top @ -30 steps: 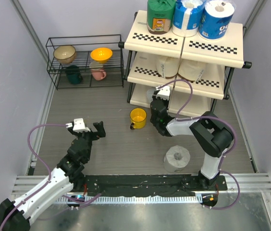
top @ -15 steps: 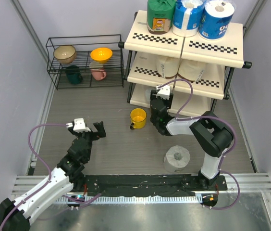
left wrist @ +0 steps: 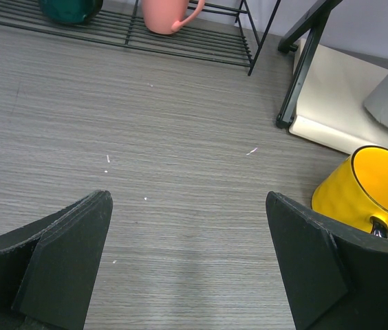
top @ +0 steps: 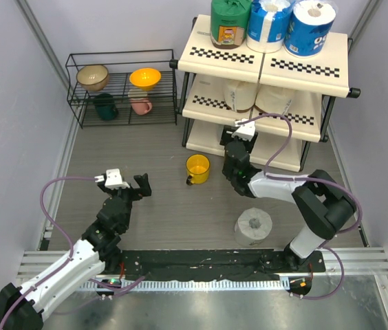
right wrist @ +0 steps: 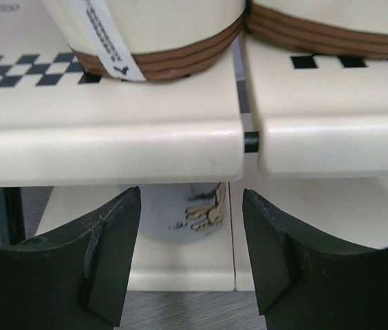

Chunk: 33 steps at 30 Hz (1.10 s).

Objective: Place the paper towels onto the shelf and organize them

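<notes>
Six of the seven rolls stand on the shelf [top: 270, 65]: a green roll [top: 230, 24] and two blue-and-white rolls [top: 270, 24] fill the top tier in a row; two cream rolls [top: 241, 95] sit side by side on the middle tier; one grey-white roll [right wrist: 180, 213] stands on the left half of the bottom tier, partly hidden under the middle panel's edge. The last grey-white roll [top: 254, 227] stands on end on the worktop [top: 146, 151], core up, near the right arm's base and well apart from the shelf. The right claw [right wrist: 190, 227] hangs at the shelf front, level with the middle tier's lip, jaws spread and gripping nothing; the bottom-tier roll shows in the gap beyond them, seemingly clear of both. The left claw [left wrist: 187, 199] hovers over bare worktop, also spread and empty, with the yellow cup [left wrist: 369, 185] just to its right. By this showing the job is nearly done; what is left, it seems, is to fetch the loose roll and set it on the bottom tier beside its twin, where the right half looks free. The wire rack [top: 122, 86] of cups and bowls at the far left plays no part.
</notes>
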{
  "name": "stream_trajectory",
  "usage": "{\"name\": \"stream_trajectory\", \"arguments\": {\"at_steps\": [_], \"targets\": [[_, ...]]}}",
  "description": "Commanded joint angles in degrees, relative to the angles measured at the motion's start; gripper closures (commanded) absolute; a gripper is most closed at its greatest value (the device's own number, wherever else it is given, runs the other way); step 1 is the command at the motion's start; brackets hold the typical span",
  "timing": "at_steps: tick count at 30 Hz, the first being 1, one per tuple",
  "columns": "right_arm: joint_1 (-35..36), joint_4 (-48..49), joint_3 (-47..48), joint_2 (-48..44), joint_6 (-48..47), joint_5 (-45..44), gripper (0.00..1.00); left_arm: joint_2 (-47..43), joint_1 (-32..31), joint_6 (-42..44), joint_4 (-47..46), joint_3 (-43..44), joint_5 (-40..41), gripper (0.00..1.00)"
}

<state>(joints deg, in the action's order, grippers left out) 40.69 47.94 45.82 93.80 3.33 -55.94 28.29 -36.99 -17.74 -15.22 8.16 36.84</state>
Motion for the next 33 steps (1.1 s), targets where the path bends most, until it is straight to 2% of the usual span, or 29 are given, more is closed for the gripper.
{"name": "stream_trajectory", "arguments": {"at_steps": [1, 8, 9, 11, 12, 13, 15, 16, 17, 18, 21, 22, 27, 31, 33], "targets": [[0.0, 0.1, -2.0, -5.9, 1.9, 0.8, 0.34, -0.1, 0.3, -0.1, -2.6, 0.2, 0.0, 0.0], [3.3, -6.2, -7.8, -17.8, 5.0, 1.3, 0.33, -0.4, 0.3, -0.1, -2.5, 0.1, 0.2, 0.0], [4.3, -7.2, -8.6, -22.0, 5.1, 0.8, 0.31, -0.4, 0.3, -0.1, -2.5, 0.0, 0.2, 0.0], [6.9, -14.3, -9.3, -26.5, 7.0, -1.1, 0.3, -0.6, 0.4, -0.1, -2.4, 0.0, 0.2, 0.0], [7.6, -18.4, -9.1, -31.3, 8.9, -1.4, 0.28, -0.6, 0.4, -0.1, -2.4, 0.0, 0.2, 0.0], [8.1, -28.3, -7.8, -33.6, 10.8, -1.4, 0.27, -0.7, 0.4, -0.2, -2.4, 0.0, 0.1, 0.0], [8.9, -40.0, -5.6, -39.9, 19.9, -0.8, 0.25, -0.7, 0.4, -0.2, -2.4, 0.0, 0.2, 0.0], [9.0, -52.3, -3.0, -41.7, 23.2, -0.1, 0.23, -0.5, 0.4, -0.3, -2.4, 0.1, 0.1, 0.0], [9.0, -58.1, -1.6, -43.2, 30.1, 1.7, 0.23, -0.4, 0.5, -0.3, -2.4, 0.1, -0.1, 0.0], [9.0, -68.7, -0.4, -44.3, 32.8, 2.8, 0.22, -0.2, 0.5, -0.2, -2.4, 0.3, 0.0, 0.0], [9.1, -84.1, 5.1, -45.5, 43.6, 5.7, 0.2, 0.4, 0.6, -0.3, -2.5, 0.4, -0.3, 0.0], [9.0, -92.9, 7.3, -44.9, 46.0, 6.7, 0.19, 0.4, 0.6, -0.2, -2.5, 0.4, -0.3, 0.0], [8.9, -108.5, 8.3, -43.8, 56.0, 16.1, 0.17, 0.4, 0.6, -0.3, -2.7, 0.3, -0.5, 0.0], [9.0, -113.8, 4.2, -48.1, 63.2, 20.3, 0.18, 0.2, 0.6, -0.4, -2.7, 0.2, -0.4, 0.0], [9.0, -114.3, 1.8, -53.6, 65.3, 21.4, 0.19, 0.1, 0.6, -0.5, -2.6, 0.2, -0.1, 0.0]]}}
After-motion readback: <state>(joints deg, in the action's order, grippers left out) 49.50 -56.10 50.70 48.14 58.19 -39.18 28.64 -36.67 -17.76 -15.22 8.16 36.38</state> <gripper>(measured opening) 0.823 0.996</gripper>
